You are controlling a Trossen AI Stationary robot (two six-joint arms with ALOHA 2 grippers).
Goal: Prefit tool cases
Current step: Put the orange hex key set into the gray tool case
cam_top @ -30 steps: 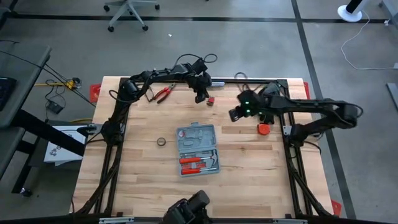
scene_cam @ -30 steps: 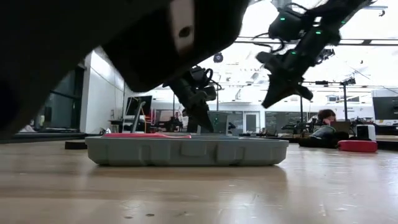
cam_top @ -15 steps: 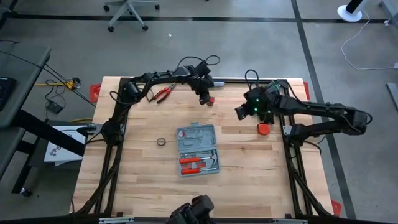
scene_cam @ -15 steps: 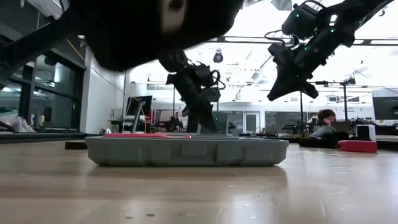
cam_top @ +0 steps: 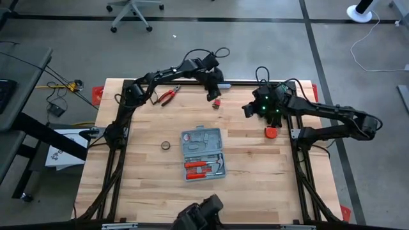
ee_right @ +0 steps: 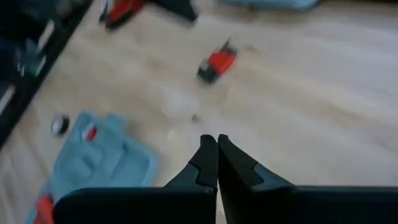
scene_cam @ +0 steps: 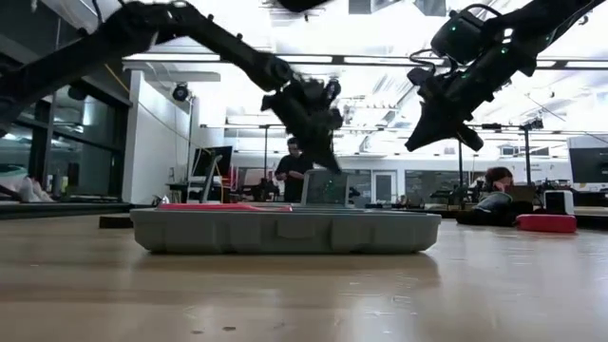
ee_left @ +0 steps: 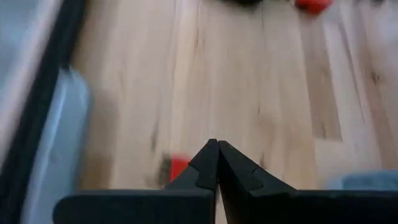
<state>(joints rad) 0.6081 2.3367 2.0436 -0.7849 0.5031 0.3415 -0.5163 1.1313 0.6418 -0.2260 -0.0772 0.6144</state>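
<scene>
The grey-blue tool case [cam_top: 202, 154] lies flat on the table's middle, its inside up, with red-handled tools in its slots; the low view shows its side wall [scene_cam: 285, 230]. My left gripper [cam_top: 213, 94] hangs shut above the far part of the table, just over a small red piece [cam_top: 216, 102] that lies on the wood. My right gripper [cam_top: 246, 110] is shut too and hovers right of it, high above the table [scene_cam: 418, 142]. Both wrist views show the fingertips together, left [ee_left: 217, 146] and right [ee_right: 216, 140], with nothing between them.
Red-handled pliers [cam_top: 167, 96] lie at the far left of the table. A small dark ring [cam_top: 166, 145] sits left of the case. A round red object [cam_top: 271, 132] lies near the right edge. People are in the room beyond the table [scene_cam: 293, 171].
My left gripper has risen from table height next to the small red piece and drawn a little toward the far edge; the piece stays where it was. My right gripper has moved slightly toward the table's right edge, staying high.
</scene>
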